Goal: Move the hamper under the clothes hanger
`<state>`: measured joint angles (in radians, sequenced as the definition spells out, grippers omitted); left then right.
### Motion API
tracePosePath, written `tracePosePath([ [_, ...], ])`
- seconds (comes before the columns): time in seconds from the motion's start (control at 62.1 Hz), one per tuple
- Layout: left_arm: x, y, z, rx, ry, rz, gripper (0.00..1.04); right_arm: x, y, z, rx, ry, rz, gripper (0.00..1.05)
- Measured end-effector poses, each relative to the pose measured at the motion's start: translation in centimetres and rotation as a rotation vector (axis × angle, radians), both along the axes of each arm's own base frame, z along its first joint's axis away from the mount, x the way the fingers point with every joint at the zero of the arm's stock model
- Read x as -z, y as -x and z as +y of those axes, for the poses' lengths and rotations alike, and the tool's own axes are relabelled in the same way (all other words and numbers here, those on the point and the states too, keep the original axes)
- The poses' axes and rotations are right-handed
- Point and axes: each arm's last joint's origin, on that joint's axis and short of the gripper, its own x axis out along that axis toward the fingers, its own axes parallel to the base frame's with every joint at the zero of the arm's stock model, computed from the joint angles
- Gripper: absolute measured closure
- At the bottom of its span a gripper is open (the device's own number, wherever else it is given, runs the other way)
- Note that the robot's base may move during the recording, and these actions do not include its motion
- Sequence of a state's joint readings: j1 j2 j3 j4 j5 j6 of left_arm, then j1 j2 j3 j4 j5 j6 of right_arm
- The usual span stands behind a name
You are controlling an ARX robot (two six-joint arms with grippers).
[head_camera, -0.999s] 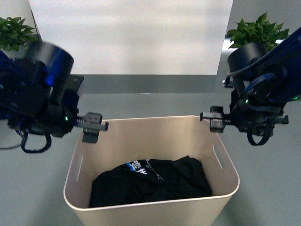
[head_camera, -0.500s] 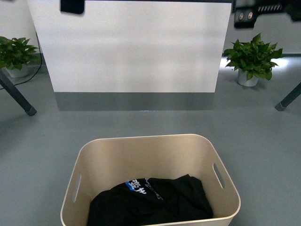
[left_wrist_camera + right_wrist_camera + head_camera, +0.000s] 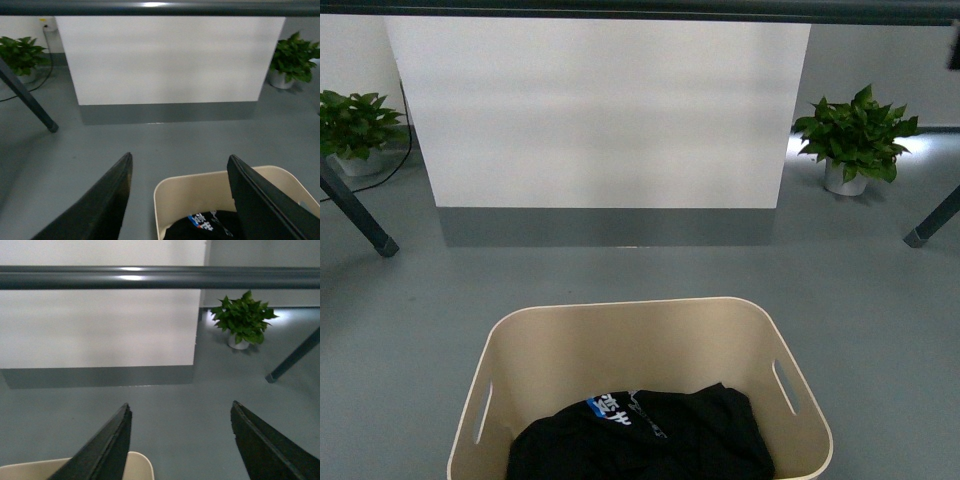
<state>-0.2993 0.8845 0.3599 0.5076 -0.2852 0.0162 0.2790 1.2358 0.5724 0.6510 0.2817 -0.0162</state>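
The beige hamper (image 3: 630, 308) stands on the floor close in front, with a black garment (image 3: 650, 440) lying in it. The clothes hanger shows as a dark top bar (image 3: 640, 10) and slanted legs at the left (image 3: 355, 215) and right (image 3: 930, 225). Neither gripper shows in the front view. My left gripper (image 3: 180, 156) is open, high above the hamper (image 3: 195, 192), with nothing between its fingers. My right gripper (image 3: 180, 404) is also open and empty, with one corner of the hamper (image 3: 138, 466) below it. The hanger's bar (image 3: 160, 277) crosses ahead of both wrists.
A white panel with a grey base (image 3: 600, 110) stands on the floor behind the hamper. Potted plants sit at the far left (image 3: 355, 125) and far right (image 3: 855, 130). Grey floor (image 3: 620, 270) lies between the hamper and the panel.
Both grippers were at the hamper's far corners a little earlier; they have risen out of the front view. The hamper sits slightly lower in the picture.
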Motion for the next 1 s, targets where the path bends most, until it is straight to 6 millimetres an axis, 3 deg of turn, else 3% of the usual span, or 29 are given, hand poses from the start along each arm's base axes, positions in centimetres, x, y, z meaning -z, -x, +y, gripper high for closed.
tracePosePath([
  [0.242, 2.9, 2.7, 2.5, -0.007, 0.02, -0.011, 1.02, 3.6, 4.9, -3.2, -0.008, -0.006, 0.0, 1.03],
  [0.661, 5.2, 5.2, 4.8, -0.016, 0.022, -0.013, 1.01, 6.4, 9.2, -5.5, -0.024, -0.008, -0.001, 1.03],
  [0.999, 6.0, 6.3, 4.8, -0.012, 0.022, -0.015, 1.01, 7.2, 11.1, -6.3, -0.004, -0.009, -0.005, 1.03],
])
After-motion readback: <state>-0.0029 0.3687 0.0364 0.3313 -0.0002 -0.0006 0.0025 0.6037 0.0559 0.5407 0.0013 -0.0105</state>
